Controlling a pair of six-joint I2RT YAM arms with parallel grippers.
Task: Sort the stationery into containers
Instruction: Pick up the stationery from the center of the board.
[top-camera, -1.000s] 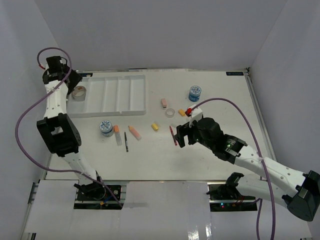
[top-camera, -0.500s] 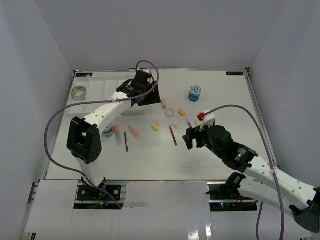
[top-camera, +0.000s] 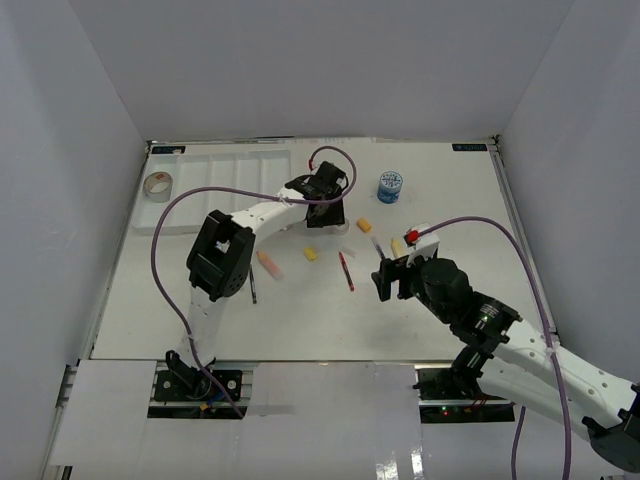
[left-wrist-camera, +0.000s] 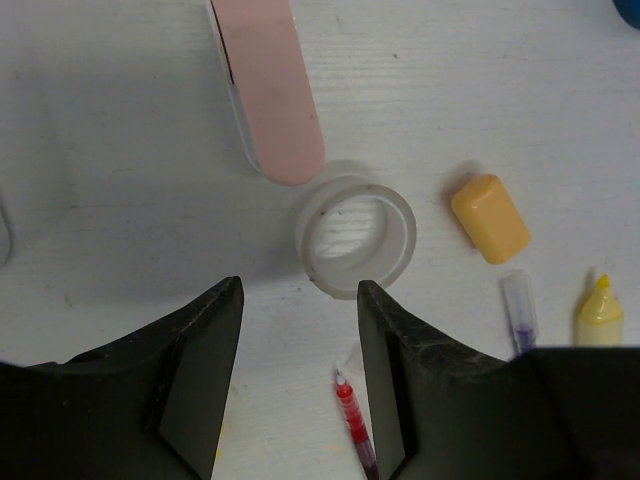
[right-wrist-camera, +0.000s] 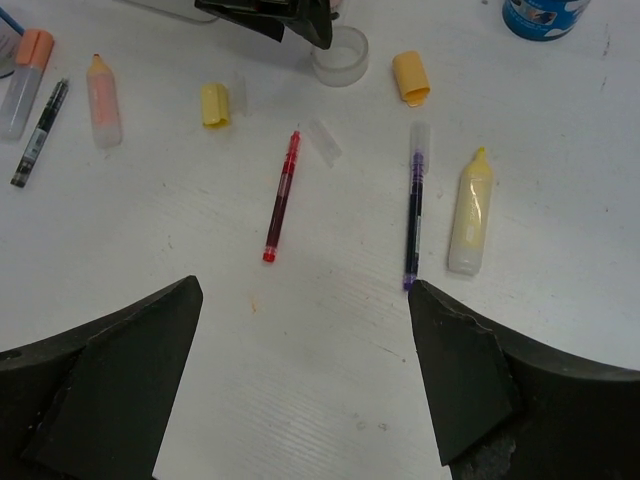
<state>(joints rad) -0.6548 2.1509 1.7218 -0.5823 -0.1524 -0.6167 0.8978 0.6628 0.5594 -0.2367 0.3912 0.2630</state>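
Observation:
My left gripper (left-wrist-camera: 300, 300) is open and empty, hovering just short of a clear tape ring (left-wrist-camera: 355, 237); in the top view it (top-camera: 326, 198) is at the table's middle. A pink eraser (left-wrist-camera: 270, 85) lies beyond the ring and an orange-yellow eraser (left-wrist-camera: 490, 218) to its right. My right gripper (right-wrist-camera: 305, 300) is open and empty, above bare table below a red pen (right-wrist-camera: 281, 197), a purple pen (right-wrist-camera: 414, 205) and a yellow marker (right-wrist-camera: 470, 212). The white compartment tray (top-camera: 215, 175) lies at the far left.
A brown tape roll (top-camera: 156, 184) sits in the tray's left end. A blue-white tub (top-camera: 390, 186) stands at the back, just right of centre. An orange marker (right-wrist-camera: 103, 98), a dark pen (right-wrist-camera: 38, 120) and a yellow eraser (right-wrist-camera: 215, 105) lie left of the red pen.
My left arm swung from the far-left tape roll across the tray to the clear tape ring at mid-table. My right gripper drew back to the right, away from the red pen.

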